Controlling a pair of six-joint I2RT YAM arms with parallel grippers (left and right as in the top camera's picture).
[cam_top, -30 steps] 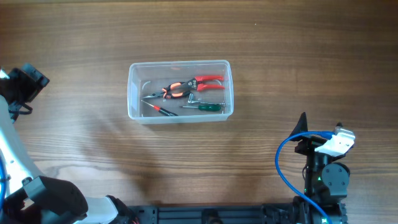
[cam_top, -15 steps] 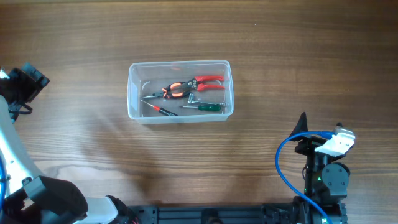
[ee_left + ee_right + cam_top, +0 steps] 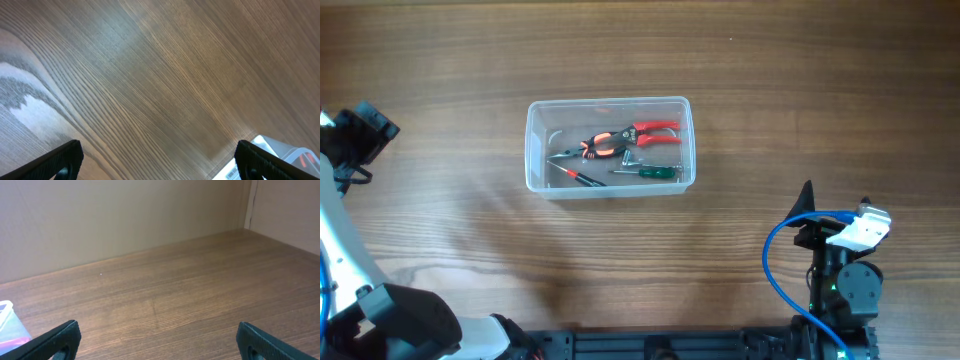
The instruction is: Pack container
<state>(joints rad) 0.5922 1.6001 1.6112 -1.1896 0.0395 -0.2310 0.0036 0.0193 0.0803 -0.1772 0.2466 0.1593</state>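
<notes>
The clear plastic container stands on the wooden table at centre, with red-handled pliers, a green-handled screwdriver and a small red-handled tool inside. My left gripper is open and empty at the far left edge of the table; a corner of the container shows at the lower right of the left wrist view. My right gripper is open and empty over bare wood near the front right. The container's edge shows at the far left of the right wrist view.
A blue cable loops beside the right arm's base at the front right. A plain wall rises beyond the far edge of the table.
</notes>
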